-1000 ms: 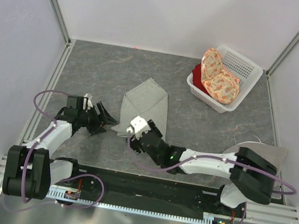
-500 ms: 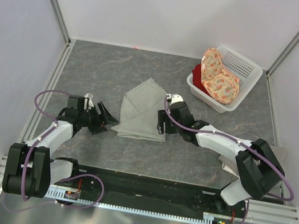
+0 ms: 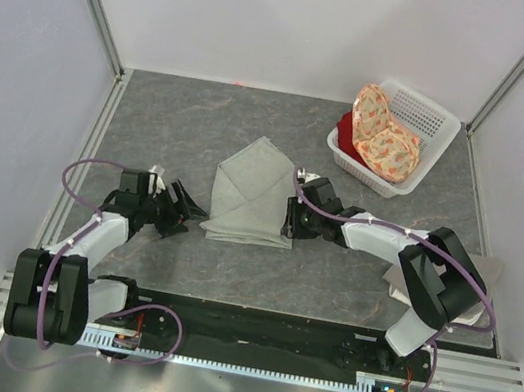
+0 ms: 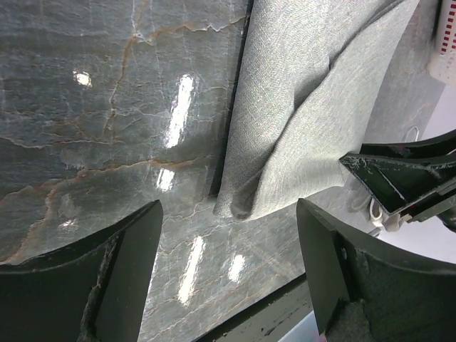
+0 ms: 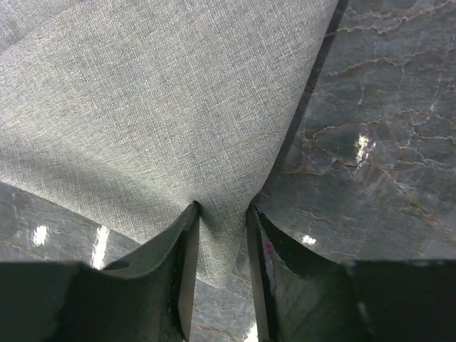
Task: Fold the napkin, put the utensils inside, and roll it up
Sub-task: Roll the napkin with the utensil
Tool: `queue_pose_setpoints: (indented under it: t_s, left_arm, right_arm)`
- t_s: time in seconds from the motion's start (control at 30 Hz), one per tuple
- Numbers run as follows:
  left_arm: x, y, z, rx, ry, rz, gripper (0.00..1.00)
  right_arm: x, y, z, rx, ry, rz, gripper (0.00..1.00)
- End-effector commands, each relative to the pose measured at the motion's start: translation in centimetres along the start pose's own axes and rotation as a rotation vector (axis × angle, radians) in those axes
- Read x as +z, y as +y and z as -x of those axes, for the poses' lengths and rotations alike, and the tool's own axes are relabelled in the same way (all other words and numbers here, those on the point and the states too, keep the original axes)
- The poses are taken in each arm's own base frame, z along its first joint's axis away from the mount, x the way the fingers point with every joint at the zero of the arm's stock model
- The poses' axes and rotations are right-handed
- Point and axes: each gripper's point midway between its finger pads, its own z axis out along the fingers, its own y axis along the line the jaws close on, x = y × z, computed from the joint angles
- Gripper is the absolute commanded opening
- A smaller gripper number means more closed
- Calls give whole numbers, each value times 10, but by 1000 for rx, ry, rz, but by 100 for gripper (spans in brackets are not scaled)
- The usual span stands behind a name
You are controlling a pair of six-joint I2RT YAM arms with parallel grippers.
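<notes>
Right end effector point(image 5: 222, 214) pinches the right edge of the napkin point(image 3: 254, 195), which lies part-folded mid-surface point(image 3: 174, 120). Left end effector point(image 4: 228, 210) hangs open. A shallow pinch could slip and spoil the fold.

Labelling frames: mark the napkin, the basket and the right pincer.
napkin point(image 3: 254, 195), top view, middle of the cloth.
basket point(image 3: 427, 110), top view, bare mesh wall.
right pincer point(image 5: 222, 209), right wrist view, between fingertips.

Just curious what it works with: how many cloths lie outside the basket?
2: the napkin in the middle, its edge in the right gripper, and a paler cloth at far right, partly hidden under that arm.
</notes>
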Motion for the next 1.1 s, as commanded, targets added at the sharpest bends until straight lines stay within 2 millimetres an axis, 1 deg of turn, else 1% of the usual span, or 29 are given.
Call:
queue_pose_setpoints:
  t_s: [0.0, 0.03, 0.07, 0.13, 0.17, 0.23, 0.3, 0.33, 0.4, 0.5, 0.53, 0.6, 0.67, 0.8, 0.87, 0.97, 1.07]
  left_arm:
    - [3, 1, 4, -1, -27, 2, 82]
    - [5, -2, -3, 18, -5, -3, 82]
    - [6, -1, -5, 18, -3, -2, 82]
    - [8, -1, -9, 24, 7, -2, 82]
    - [9, -1, -11, 20, 14, 1, 82]
    - [12, -1, -16, 28, 26, -1, 82]
    - [15, -3, -20, 27, 37, -4, 81]
    - [18, -3, -24, 33, 51, -6, 79]
    - [21, -3, -26, 30, 55, 0, 77]
    - [25, -1, -26, 21, 48, 6, 67]
    - [26, 1, -27, 18, 49, 10, 62]
    - [28, 4, -29, 3, 55, 25, 60]
    - [31, 2, -28, 8, 51, 14, 57]
    - [36, 7, -36, -2, 76, 21, 49]
    - [38, 5, -39, -7, 84, 11, 48]
    - [41, 6, -44, -10, 102, 10, 42]
    - [42, 3, -45, -9, 112, 1, 23]
  right_arm:
    - [-2, -4, -8, 40, 31, 19, 35]
    - [-2, -6, -12, 46, 40, 21, 33]
    - [-1, -5, -12, 53, 43, 40, 28]
    - [1, -9, -19, 70, 61, 44, 27]
    - [2, -11, -18, 75, 56, 46, 27]
    - [3, -11, -22, 78, 69, 53, 27]
    - [3, -11, -23, 82, 69, 60, 27]
    - [4, -13, -24, 86, 72, 60, 27]
    - [4, -13, -25, 88, 74, 60, 27]
    - [4, -11, -25, 91, 75, 68, 27]
    - [5, -11, -25, 91, 77, 69, 27]
    - [4, -11, -25, 92, 74, 71, 27]
    - [4, -11, -25, 92, 72, 70, 27]
    - [5, -12, -24, 93, 72, 69, 27]
    - [5, -10, -24, 94, 70, 72, 27]
    - [4, -8, -21, 95, 64, 80, 27]
    - [3, -6, -16, 86, 51, 88, 29]
